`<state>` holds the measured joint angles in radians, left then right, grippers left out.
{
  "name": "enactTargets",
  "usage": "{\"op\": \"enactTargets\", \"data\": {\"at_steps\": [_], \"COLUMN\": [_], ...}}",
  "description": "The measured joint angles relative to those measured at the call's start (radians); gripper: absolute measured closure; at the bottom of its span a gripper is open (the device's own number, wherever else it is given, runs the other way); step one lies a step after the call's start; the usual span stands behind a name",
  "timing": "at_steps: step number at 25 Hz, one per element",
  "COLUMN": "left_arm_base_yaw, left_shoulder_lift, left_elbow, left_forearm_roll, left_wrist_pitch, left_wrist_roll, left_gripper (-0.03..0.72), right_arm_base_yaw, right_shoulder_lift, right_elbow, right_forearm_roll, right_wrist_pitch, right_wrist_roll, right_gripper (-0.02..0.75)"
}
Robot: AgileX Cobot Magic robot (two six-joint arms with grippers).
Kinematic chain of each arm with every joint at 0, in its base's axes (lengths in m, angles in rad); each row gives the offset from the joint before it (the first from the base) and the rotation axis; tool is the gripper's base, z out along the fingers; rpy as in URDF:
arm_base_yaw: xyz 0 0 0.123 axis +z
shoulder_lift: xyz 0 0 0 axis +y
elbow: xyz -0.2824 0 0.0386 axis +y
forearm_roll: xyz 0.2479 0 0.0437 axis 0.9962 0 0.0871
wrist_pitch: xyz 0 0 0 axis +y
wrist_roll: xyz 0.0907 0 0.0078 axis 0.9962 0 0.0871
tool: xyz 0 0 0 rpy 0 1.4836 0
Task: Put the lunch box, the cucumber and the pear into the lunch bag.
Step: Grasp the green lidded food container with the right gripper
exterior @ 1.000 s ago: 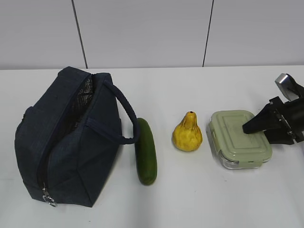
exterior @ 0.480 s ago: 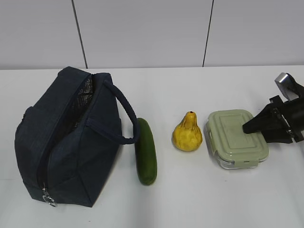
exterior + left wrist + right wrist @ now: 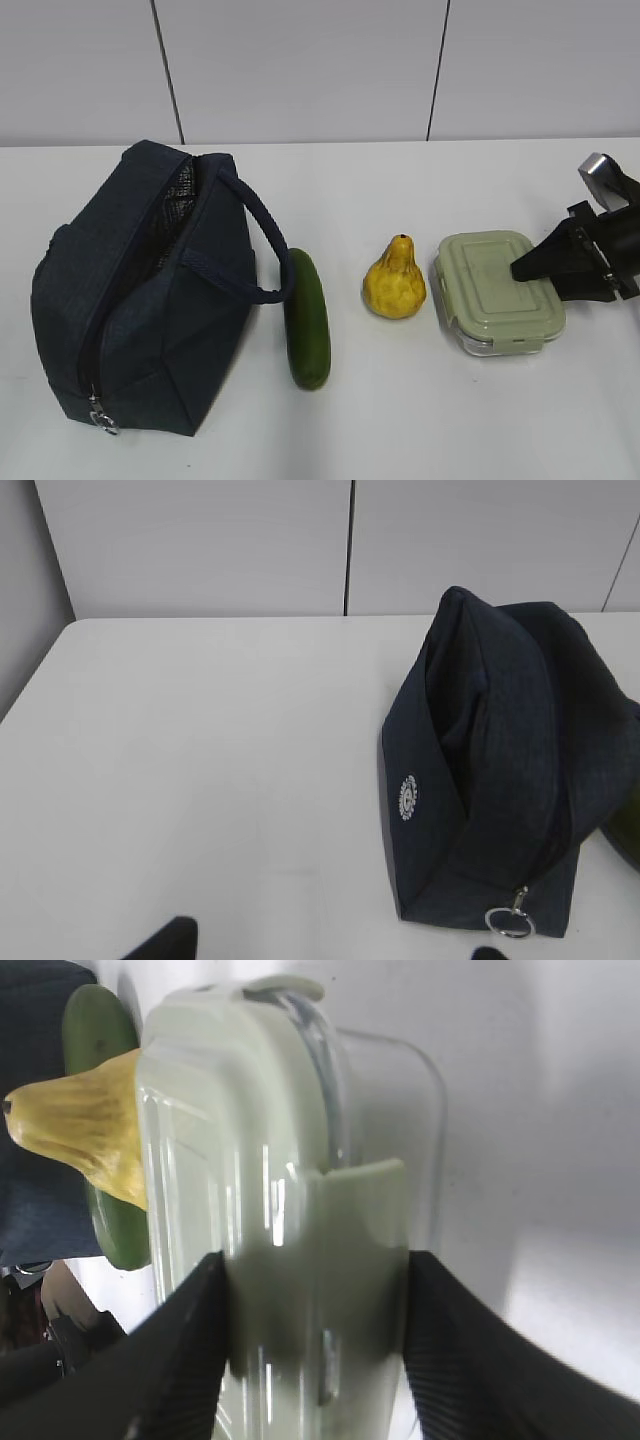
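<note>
nothing was in the lunch bag yet: my right fingers pinched the lunch box on the counter, cucumber and pear waiting, left fingers wide, empty.

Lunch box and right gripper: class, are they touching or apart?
Touching. The right wrist view shows both fingers of the right gripper pressed against the lunch box, with no gap on either side.
</note>
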<state>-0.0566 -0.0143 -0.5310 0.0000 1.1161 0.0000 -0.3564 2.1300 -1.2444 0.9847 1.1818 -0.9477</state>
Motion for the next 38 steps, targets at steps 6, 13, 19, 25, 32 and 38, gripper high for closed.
{"op": "enactTargets", "data": {"at_steps": [6, 13, 19, 25, 32, 38], "left_arm_base_yaw": [0.000, 0.000, 0.000, 0.000, 0.000, 0.000], "left_shoulder_lift": [0.000, 0.000, 0.000, 0.000, 0.009, 0.214], "left_elbow": [0.000, 0.000, 0.000, 0.000, 0.000, -0.031], "left_forearm_roll": [0.000, 0.000, 0.000, 0.000, 0.000, -0.094], "left_wrist_pitch": [0.000, 0.000, 0.000, 0.000, 0.000, -0.131], "left_wrist_roll": [0.000, 0.000, 0.000, 0.000, 0.000, 0.000], "left_gripper": [0.220, 0.220, 0.220, 0.234, 0.273, 0.359], "right_arm_base_yaw": [0.000, 0.000, -0.001, -0.001, -0.001, -0.001], "right_shoulder_lift": [0.000, 0.000, 0.000, 0.000, 0.000, 0.000], "right_elbow": [0.000, 0.000, 0.000, 0.000, 0.000, 0.000], "right_forearm_roll": [0.000, 0.000, 0.000, 0.000, 0.000, 0.000], "right_wrist_pitch": [0.003, 0.003, 0.003, 0.001, 0.001, 0.001], "right_wrist_roll": [0.000, 0.000, 0.000, 0.000, 0.000, 0.000], "right_gripper": [0.349, 0.349, 0.349, 0.349, 0.349, 0.349]}}
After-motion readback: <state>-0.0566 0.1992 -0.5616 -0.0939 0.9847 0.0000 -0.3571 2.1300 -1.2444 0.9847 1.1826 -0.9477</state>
